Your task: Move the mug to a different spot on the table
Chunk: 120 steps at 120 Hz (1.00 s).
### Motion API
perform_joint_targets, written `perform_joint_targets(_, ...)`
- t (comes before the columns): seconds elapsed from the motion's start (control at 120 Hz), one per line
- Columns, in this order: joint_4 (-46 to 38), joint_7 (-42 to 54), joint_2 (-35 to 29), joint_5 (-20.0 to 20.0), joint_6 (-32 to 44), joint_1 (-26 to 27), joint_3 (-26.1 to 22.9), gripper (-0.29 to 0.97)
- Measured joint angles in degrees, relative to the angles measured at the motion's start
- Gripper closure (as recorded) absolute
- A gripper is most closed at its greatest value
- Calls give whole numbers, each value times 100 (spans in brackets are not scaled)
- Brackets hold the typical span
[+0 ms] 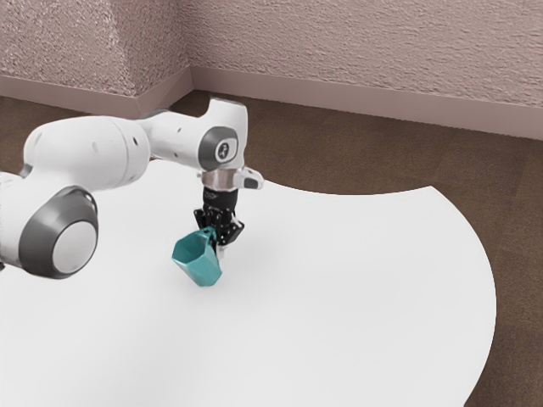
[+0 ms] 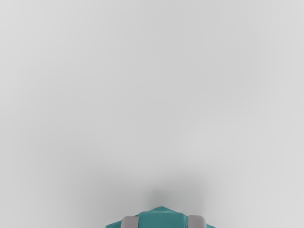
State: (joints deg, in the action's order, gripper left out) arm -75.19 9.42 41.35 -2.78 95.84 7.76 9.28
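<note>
Here our black two-finger end effector [image 1: 219, 239] pinches the teal faceted mug [image 1: 198, 259] at its upper edge, one finger on each side. The mug hangs tilted over the round white table [image 1: 356, 288], left of the middle in the exterior view; in the wrist view, grey pads [image 2: 129, 222] flank it

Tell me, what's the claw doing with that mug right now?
Claw shut on mug. Mug tilted in the grip, above the white table. No obstacle seen nearby.
</note>
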Motion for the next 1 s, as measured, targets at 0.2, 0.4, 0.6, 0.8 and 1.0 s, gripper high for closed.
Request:
perform_joint_targets(0.2, 73, -3, 110, 5, 28, -3, 0, 76)
perform_joint_targets(0.4, 77, 19, 121, -84, 38, 0, 3, 36)
perform_joint_targets(0.6, 81, 40, 114, -111, 41, -49, 18, 15)
perform_joint_targets(0.8, 61, 55, 48, -114, 185, -104, 36, 7)
perform_joint_targets(1.0, 49, 66, -234, -189, 619, -108, 37, 4)
